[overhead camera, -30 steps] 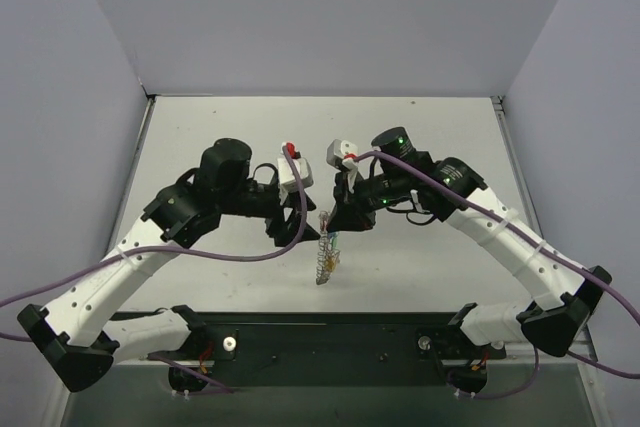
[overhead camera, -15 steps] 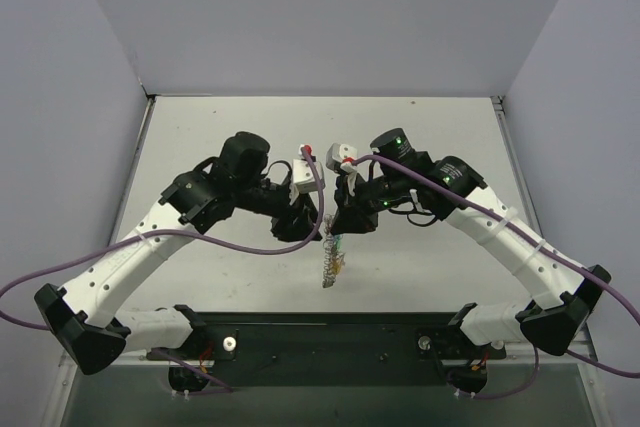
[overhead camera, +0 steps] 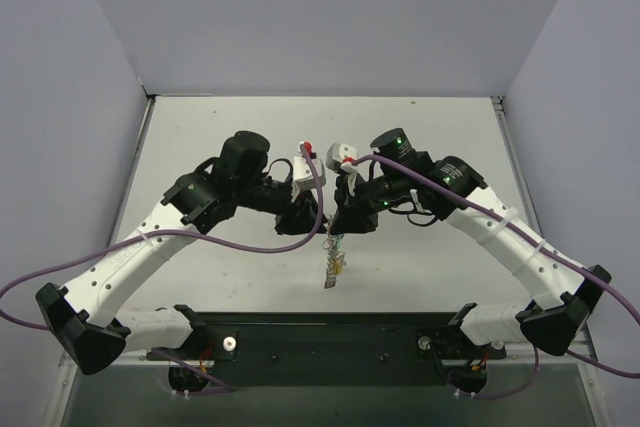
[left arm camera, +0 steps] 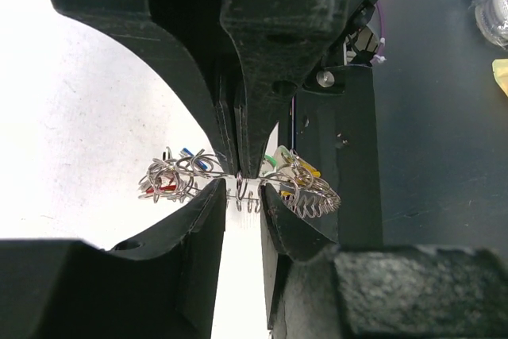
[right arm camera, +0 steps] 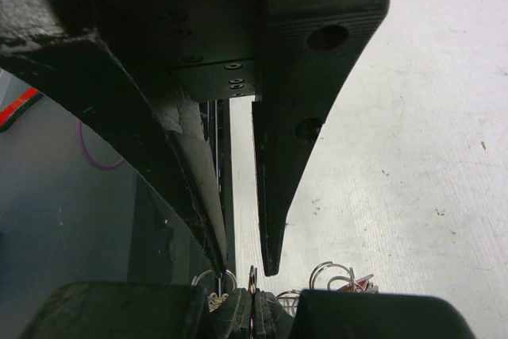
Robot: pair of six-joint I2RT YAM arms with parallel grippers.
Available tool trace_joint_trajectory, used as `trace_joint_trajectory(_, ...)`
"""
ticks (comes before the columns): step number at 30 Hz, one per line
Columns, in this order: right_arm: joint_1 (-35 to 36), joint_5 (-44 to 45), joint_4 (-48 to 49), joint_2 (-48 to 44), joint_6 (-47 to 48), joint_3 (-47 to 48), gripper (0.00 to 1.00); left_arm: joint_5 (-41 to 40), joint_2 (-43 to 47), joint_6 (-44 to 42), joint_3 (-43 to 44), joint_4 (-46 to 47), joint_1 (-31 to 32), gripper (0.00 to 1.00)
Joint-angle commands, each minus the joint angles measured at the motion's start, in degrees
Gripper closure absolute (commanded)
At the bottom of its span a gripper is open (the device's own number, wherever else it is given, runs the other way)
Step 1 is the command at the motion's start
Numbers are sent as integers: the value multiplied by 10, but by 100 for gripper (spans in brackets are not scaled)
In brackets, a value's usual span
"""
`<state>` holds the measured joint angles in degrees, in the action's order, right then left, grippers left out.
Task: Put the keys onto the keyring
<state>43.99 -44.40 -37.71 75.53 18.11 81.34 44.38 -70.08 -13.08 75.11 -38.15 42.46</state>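
The keyring, a silvery coiled-wire ring, hangs edge-on below the two grippers over the table's near middle. Keys with red, blue, green and yellow heads cluster on it. My right gripper is shut on the ring's top; its closed pads pinch a thin wire loop. My left gripper faces it, tip to tip. In the left wrist view my left gripper is narrowly open, with a stretch of the keyring's coil lying between its fingers, directly under the right gripper's tips.
The white table is walled at the back and both sides. A black base strip with the arm mounts runs along the near edge. Purple cables loop beside both arms.
My left gripper has swung right and closed in on the right gripper, now straddling the coil. The hanging keyring shifted slightly. The right arm has hardly moved.
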Motion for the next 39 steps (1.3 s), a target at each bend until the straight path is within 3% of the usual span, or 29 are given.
trace_joint_trajectory(1, 5, -33, 27, -25, 3, 17, 100, 18, 6, 8, -4, 48, 3, 67)
trace_joint_trajectory(7, 5, -34, 35, -31, 0, 12, 100, 20, 9, 17, -18, 66, 3, 68)
trace_joint_trajectory(12, 5, -36, 40, -37, -2, 11, 100, 9, 8, 13, -20, 62, 3, 64)
trace_joint_trajectory(16, 5, -35, 42, -38, -3, 8, 100, 14, 10, 16, -23, 71, 3, 77)
trace_joint_trajectory(19, 4, -37, 45, -42, -4, 7, 100, 18, 9, 19, -24, 74, 3, 79)
trace_joint_trajectory(22, 4, -38, 50, -43, -4, 5, 100, 31, 5, 22, -24, 77, 3, 90)
trace_joint_trajectory(23, 5, -37, 51, -43, -5, 3, 100, 33, 5, 23, -25, 78, 3, 100)
trace_joint_trajectory(29, 4, 1, 80, -58, -22, -17, 98, 12, 42, 69, -65, 145, 4, 100)
trace_joint_trajectory(31, 3, 18, 117, -79, -39, -33, 90, -12, 67, 84, -86, 191, 4, 100)
trace_joint_trajectory(34, 2, 58, 179, -113, -68, -75, 56, -43, 104, 119, -130, 264, 4, 100)
trace_joint_trajectory(37, 0, 87, 230, -143, -91, -108, 38, -68, 143, 162, -186, 355, 4, 100)
trace_joint_trajectory(39, -3, 105, 263, -163, -102, -129, 33, -87, 170, 187, -232, 433, 3, 100)
